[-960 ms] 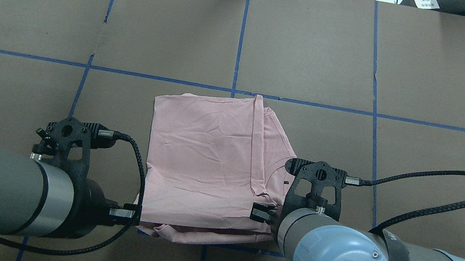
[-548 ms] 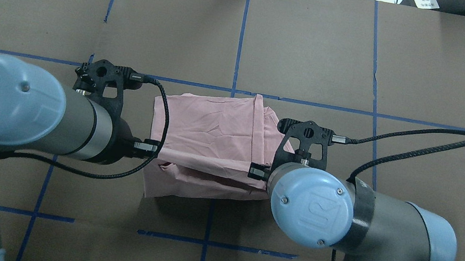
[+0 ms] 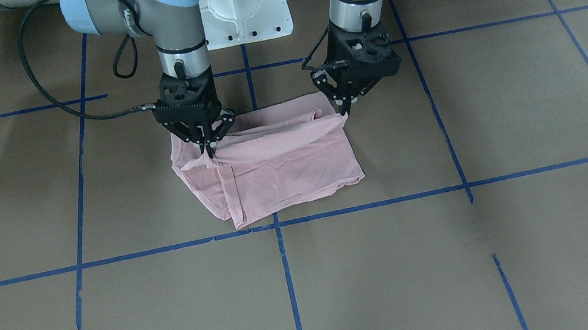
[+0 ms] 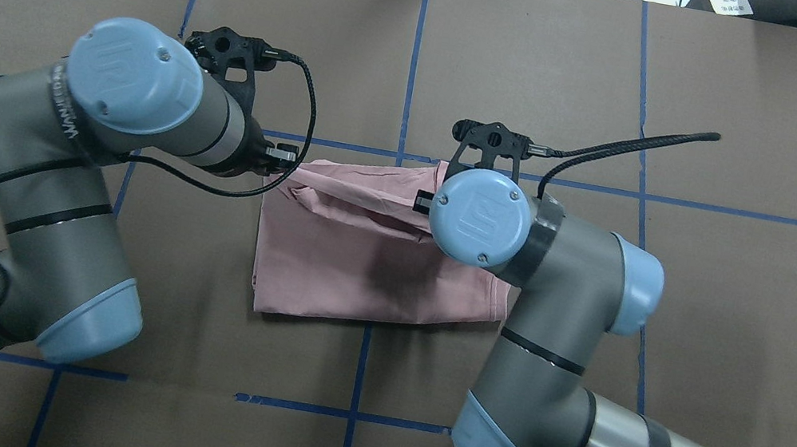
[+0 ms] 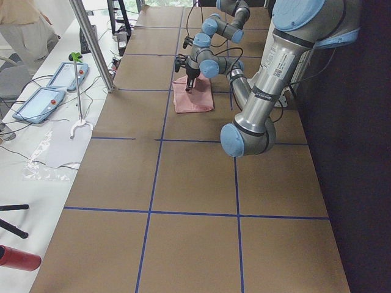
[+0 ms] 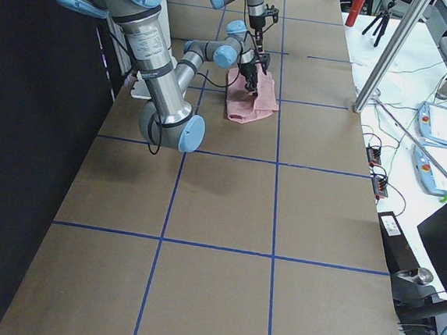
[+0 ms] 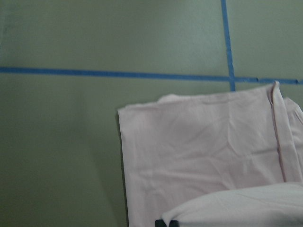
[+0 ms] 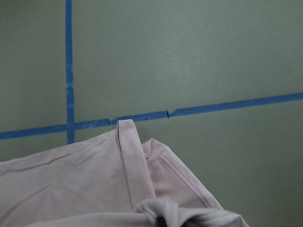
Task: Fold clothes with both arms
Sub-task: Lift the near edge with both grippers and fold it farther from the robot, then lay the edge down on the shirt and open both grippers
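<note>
The pale pink T-shirt (image 3: 295,174) lies folded and plain side up on the brown table, also in the overhead view (image 4: 358,273). No print shows. My left gripper (image 3: 345,110) is shut on one lifted corner of the shirt's edge. My right gripper (image 3: 209,151) is shut on the other corner. The held edge hangs stretched between them above the shirt's far half. In the overhead view both grippers are partly hidden under their wrists. The left wrist view shows the flat shirt (image 7: 199,142) below a held fold, and the right wrist view shows bunched cloth (image 8: 161,210) at the fingertips.
The white pedestal base (image 3: 241,5) stands behind the shirt on the robot's side. Blue tape lines (image 3: 274,226) grid the brown table. A metal pole (image 5: 91,43) and tablets (image 5: 36,104) sit at the far table edge.
Both arms have swung away from the robot's base, lowering the shirt's near edge and carrying it forward over the rest. The shirt's visible length has shrunk.
</note>
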Motion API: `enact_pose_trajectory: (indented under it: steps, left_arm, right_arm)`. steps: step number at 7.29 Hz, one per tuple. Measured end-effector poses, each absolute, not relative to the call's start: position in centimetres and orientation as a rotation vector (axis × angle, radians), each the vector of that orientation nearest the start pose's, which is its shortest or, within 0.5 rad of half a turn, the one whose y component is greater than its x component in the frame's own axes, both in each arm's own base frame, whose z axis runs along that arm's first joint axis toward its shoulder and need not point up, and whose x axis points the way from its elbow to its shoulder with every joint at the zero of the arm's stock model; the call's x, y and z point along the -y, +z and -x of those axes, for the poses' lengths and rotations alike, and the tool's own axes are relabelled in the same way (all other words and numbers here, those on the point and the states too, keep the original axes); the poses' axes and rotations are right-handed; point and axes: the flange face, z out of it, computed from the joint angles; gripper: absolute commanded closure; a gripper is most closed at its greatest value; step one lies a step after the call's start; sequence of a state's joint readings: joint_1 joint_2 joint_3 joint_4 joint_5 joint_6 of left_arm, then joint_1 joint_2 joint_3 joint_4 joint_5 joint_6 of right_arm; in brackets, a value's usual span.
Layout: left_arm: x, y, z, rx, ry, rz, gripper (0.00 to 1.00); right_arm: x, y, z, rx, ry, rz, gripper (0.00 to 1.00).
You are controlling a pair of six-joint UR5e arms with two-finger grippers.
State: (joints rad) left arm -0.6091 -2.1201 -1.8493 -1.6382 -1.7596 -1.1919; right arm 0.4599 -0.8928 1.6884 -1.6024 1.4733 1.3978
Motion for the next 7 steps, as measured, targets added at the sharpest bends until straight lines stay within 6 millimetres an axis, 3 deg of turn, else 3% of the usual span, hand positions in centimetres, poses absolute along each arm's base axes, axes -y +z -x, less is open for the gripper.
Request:
enact_pose_trajectory:
  steps: [1,3,4,5,7]
  left_arm:
    - [46.9,23.8,-46.2,-0.861,-0.130,-0.275,1.00]
    - [48.8,26.9,-48.3,-0.846,-0.131,-0.274,1.00]
    - [49.5,28.1,-49.0,-0.841,-0.133,-0.274,0.79]
    - [50.2,28.7,-49.1,-0.837,-0.126,-0.283,0.01]
    - [52.7,28.8,-47.1,-0.809,-0.055,-0.349,0.00]
  right_arm:
    - [45.2,22.5,56.7,0.691,0.319,-0.332,1.00]
    - [48.1,24.0,58.5,0.677,0.321,-0.344,1.00]
    - [49.2,24.1,58.5,0.668,0.311,-0.349,0.30]
    - [50.4,24.3,58.3,0.658,0.291,-0.350,0.00]
    - [53.6,23.3,56.4,0.656,0.207,-0.318,0.00]
